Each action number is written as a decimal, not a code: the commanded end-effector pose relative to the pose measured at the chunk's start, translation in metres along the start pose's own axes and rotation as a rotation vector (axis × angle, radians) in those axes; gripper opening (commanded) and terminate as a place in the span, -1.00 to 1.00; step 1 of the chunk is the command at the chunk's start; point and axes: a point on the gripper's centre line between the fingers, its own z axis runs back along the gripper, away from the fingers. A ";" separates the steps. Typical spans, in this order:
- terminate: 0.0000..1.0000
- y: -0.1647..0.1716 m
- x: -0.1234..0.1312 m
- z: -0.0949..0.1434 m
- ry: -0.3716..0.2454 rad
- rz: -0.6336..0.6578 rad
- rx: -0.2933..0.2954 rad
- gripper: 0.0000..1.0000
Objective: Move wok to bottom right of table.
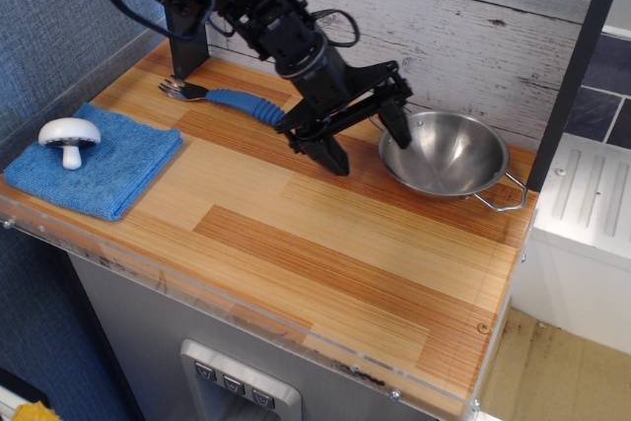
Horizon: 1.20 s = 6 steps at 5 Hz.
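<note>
**While the Rim Is Not Yet Held, a Mis-set Grasp Is the Principal Risk**

As the gripper (362, 133) is seen at the left rim of the wok (444, 154), its jaws are spread wide and nothing is pinched between them. One finger is placed at or just over the near-left rim; the other points down toward the table (325, 244) just outside the bowl. Whether either finger touches metal cannot be told.

The wok is found at the back right of the table, close to the wall panelling, with one wire loop handle toward the wall and the other toward the right edge. The front-right corner, judged to be the destination, is seen bare.

Hazards are assessed as follows:

- The rim is thin, curved and polished. If the jaws are closed with too little rim between them, the wok is likely to slip out or swing once lifted.
- A grasp at one side leaves the load off-centre, so tilting and rotation are to be expected.
- If the outer finger is driven down before closing, the bowl may be pushed toward the right edge, which lies near.
- The destination borders the clear acrylic front edge; an overshoot or early release could send the wok off the table.

The blue-handled fork (222, 98), the blue cloth (108, 170) and the toy mushroom (69, 137) lie well apart to the left and are not judged to be at risk.
</note>
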 end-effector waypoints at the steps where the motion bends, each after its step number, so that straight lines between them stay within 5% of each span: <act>1: -1.00 -0.003 -0.006 0.008 -0.013 -0.079 0.004 1.00; 2: -1.00 -0.002 -0.005 0.006 -0.023 -0.089 -0.008 -1.00; 6: -1.00 0.002 -0.006 0.007 -0.071 -0.068 -0.030 -1.00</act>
